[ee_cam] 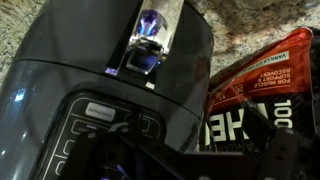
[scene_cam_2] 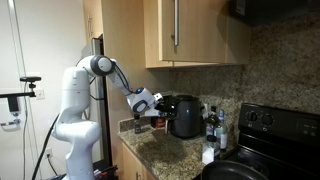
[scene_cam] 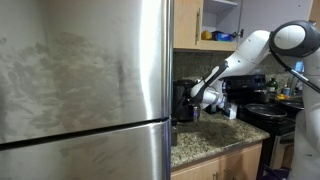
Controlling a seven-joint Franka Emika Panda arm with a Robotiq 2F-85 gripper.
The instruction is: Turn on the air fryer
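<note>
The fridge (scene_cam: 85, 80) hides part of the air fryer (scene_cam: 183, 100); the gripper (scene_cam: 201, 101) shows too small to read.

Air fryer (scene_cam_2: 185, 116) on counter (scene_cam_2: 150, 148), under cabinet (scene_cam_2: 185, 30). Gripper (scene_cam_2: 152, 108) just beside fryer's front. Bottles (scene_cam_2: 210, 122) between fryer and stove (scene_cam_2: 270, 125). Fridge (scene_cam: 80, 90) on fryer's far side from stove. Wrist view: package (ee_cam: 255, 80) right of fryer, contact unclear.

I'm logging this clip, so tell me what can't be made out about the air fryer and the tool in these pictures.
1. Air fryer buttons: too small in both exterior views; control panel dark and blurred in the wrist view, labels unreadable.
2. Tool: tiny in both exterior views, a dark blur at the wrist view's bottom edge; open, but touching cannot be told.
3. Red packet: cut off by the wrist view's right edge.
</note>
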